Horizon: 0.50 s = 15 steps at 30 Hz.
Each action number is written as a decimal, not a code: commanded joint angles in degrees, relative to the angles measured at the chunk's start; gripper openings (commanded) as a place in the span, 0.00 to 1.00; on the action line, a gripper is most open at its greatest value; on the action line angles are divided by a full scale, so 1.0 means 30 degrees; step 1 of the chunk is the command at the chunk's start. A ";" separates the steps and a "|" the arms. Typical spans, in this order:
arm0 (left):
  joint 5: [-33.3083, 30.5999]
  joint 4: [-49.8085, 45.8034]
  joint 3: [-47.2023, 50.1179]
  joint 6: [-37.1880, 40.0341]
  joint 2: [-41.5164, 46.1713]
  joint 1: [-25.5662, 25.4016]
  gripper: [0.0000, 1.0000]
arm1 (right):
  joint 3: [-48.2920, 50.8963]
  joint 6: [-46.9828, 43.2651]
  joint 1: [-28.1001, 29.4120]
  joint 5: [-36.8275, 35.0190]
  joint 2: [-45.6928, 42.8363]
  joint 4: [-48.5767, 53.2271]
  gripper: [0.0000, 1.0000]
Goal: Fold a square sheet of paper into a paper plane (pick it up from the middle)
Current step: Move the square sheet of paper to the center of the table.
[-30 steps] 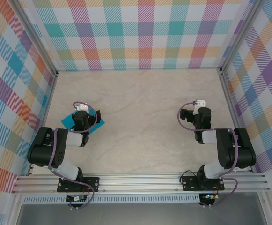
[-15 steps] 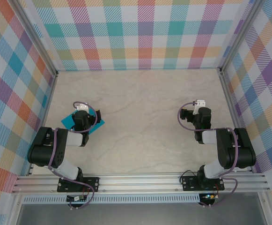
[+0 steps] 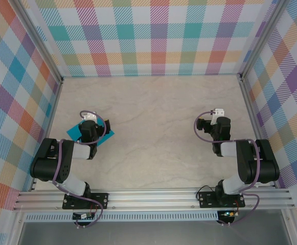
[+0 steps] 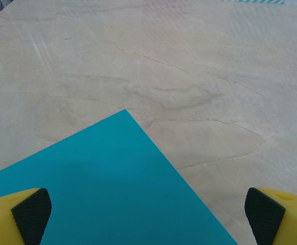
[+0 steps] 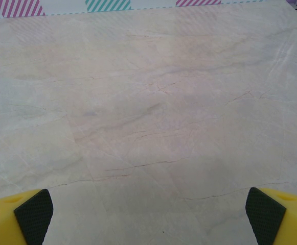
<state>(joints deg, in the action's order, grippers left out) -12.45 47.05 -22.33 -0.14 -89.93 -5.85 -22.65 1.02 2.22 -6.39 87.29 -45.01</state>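
Marble table (image 3: 153,102): sheet (image 4: 112,189) flat, one corner pointing away from left gripper (image 4: 148,214). Left gripper, right gripper (image 5: 148,212) spread wide, empty.

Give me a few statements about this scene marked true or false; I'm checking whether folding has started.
1. The square sheet of paper lies flat on the table. True.
2. The left fingers are shut on the sheet. False: they stand wide open over it, holding nothing.
3. The right fingers are open. True.
4. The sheet lies under the right arm. False: it is under the left arm; bare table lies below the right fingers.
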 commanded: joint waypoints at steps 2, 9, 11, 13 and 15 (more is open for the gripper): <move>0.0308 0.0314 -0.0342 0.0280 0.0066 0.0160 1.00 | -0.0178 0.0178 -0.0143 0.0138 0.0026 -0.0757 1.00; 0.0331 0.0442 -0.0220 0.0294 0.0113 0.0191 1.00 | -0.0157 0.0174 -0.0137 0.0139 0.0026 -0.0742 1.00; 0.0689 0.0653 -0.0098 0.0467 0.0136 0.0164 1.00 | -0.0147 0.0204 -0.0124 0.0139 0.0024 -0.0757 1.00; 0.0959 0.1141 0.0235 0.0565 0.0247 0.0165 1.00 | -0.0152 0.0176 -0.0122 0.0139 0.0022 -0.0750 1.00; 0.0543 0.2105 0.0876 0.0410 0.0458 0.0147 1.00 | -0.0280 -0.0263 -0.0095 0.0932 -0.0223 -0.0337 1.00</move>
<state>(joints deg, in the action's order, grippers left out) -11.31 48.38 -21.80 0.32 -89.93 -5.85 -22.65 0.97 2.22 -6.09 87.29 -45.01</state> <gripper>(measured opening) 0.999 0.997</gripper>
